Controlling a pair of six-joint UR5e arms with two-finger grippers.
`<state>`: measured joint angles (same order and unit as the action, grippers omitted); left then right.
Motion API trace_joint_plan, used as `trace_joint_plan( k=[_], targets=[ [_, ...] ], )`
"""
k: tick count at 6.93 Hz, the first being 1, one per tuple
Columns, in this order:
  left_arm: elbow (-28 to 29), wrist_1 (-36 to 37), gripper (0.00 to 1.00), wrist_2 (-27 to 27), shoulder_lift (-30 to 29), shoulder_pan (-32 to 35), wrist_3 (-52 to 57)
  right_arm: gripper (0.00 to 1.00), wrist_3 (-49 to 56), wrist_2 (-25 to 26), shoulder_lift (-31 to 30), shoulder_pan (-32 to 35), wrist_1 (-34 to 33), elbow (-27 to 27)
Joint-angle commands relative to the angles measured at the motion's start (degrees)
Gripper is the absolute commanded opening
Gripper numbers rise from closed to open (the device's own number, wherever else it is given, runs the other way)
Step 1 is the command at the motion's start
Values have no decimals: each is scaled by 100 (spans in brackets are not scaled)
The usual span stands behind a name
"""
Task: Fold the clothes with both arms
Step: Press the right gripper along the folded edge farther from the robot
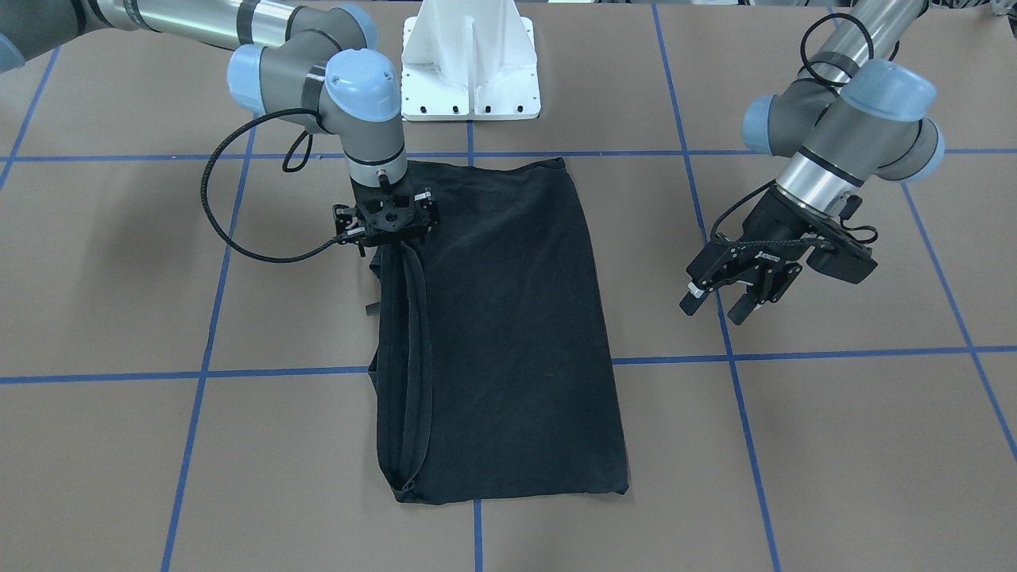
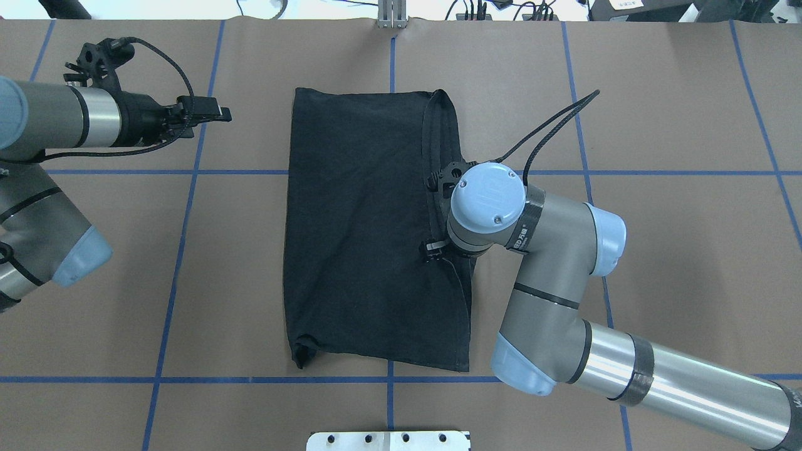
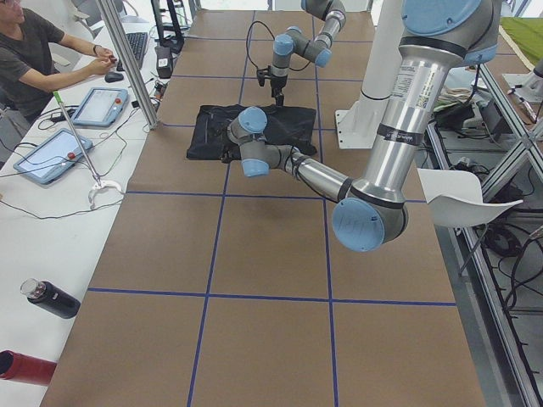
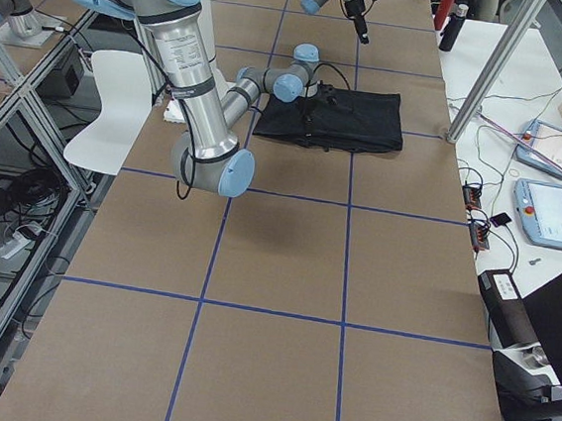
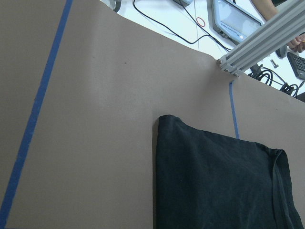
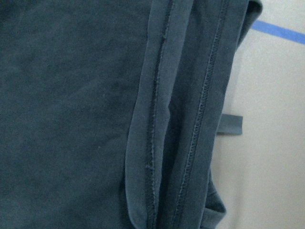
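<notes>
The clothes are one black T-shirt point(image 1: 508, 334) point(image 2: 357, 238), folded into a long rectangle in the middle of the table with its plain side up. Doubled hems run along one long edge point(image 6: 157, 143). My right gripper point(image 1: 387, 230) point(image 2: 432, 216) points straight down over that hemmed edge, near the robot's end. Its jaws look spread, and no finger shows in the right wrist view. My left gripper point(image 1: 715, 308) point(image 2: 216, 114) hovers open and empty off the shirt's other side, above bare table. The left wrist view shows the shirt's far corner point(image 5: 214, 181).
The white pedestal base point(image 1: 470, 63) stands at the robot's end of the shirt. Blue tape lines point(image 1: 205, 349) grid the brown table. A small grey tag point(image 6: 231, 125) sticks out beside the hem. A person point(image 3: 34, 59), tablets point(image 3: 51, 153) and an aluminium post point(image 3: 127, 64) are at the far side.
</notes>
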<state>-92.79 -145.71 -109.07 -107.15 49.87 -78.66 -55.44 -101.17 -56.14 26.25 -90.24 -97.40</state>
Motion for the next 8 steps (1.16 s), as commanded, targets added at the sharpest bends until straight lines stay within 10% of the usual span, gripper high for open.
trace_joint_plan(
  k=[1, 8],
  targets=[
    [-2, -1, 100, 9, -8, -3, -9, 100, -2, 9, -28, -85, -2, 54],
    [-20, -1, 100, 9, -8, -3, -18, 100, 191, -87, -309, 239, -28, 195]
  ],
)
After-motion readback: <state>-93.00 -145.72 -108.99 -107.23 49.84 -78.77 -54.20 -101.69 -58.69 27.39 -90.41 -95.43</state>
